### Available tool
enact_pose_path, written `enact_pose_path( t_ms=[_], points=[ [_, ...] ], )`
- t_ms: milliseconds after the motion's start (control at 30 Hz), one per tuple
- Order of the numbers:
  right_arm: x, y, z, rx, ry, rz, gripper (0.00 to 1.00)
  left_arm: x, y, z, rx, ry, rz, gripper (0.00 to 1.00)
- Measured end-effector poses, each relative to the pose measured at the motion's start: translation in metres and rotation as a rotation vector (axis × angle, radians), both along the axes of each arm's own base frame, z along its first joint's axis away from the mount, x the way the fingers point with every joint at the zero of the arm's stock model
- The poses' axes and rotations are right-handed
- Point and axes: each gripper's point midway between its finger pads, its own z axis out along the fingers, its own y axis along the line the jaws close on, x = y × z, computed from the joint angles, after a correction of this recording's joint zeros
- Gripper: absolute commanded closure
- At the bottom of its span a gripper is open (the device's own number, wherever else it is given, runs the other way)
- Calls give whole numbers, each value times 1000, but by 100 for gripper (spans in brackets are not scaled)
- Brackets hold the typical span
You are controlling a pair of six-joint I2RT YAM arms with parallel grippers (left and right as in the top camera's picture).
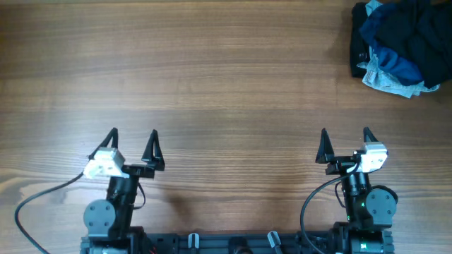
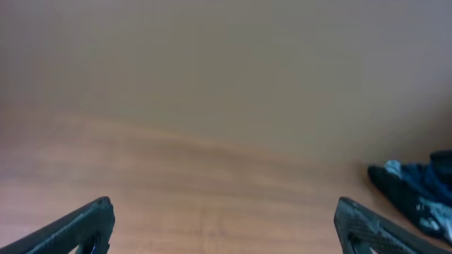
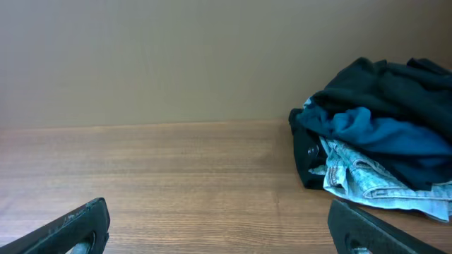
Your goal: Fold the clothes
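- Both grippers are released: your left gripper (image 1: 133,134) sits at the lower left of the overhead frame and your right gripper (image 1: 345,132) at the lower right, each with its jaws spread wide and nothing between them.
- Each pair of black fingers points toward the top of the frame, over bare wooden table (image 1: 226,77).
- You'll find the clothes (image 1: 418,28) - the black garment - bunched in a heap at the upper right corner of the overhead frame, partly cut off by the edge.
- Tangled into that heap are a bright blue garment (image 1: 397,65), showing below the black folds, and a pale patterned cloth (image 1: 387,82) sticking out along the heap's lower edge.
- From your right wrist view the heap fills the right side of the frame: black on top, blue in the middle, pale cloth at the bottom against the table.
- From your left wrist view only a sliver of the heap shows at the right edge, low in the frame.
- Neither gripper touches the heap - both are well apart from it, and the right one is the nearer.
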Motion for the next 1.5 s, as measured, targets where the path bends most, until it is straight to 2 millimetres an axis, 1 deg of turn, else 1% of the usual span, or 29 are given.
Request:
enact_pose_path(
  t_ms=[100,167,200,267,300,1500],
  points=[
    [0,0,0,0,0,0,0,3,0,-17,0,33,2,0],
    [0,0,0,0,0,0,0,3,0,-21,0,48,2,0],
    [0,0,0,0,0,0,0,4,1,-27,0,71,5,0],
    [0,0,0,0,0,0,0,4,2,-46,1,146,12,0],
    [0,0,0,0,0,0,0,4,2,-50,1,163,13,0],
    [0,0,0,0,0,0,0,4,2,-50,1,164,14,0]
  ],
)
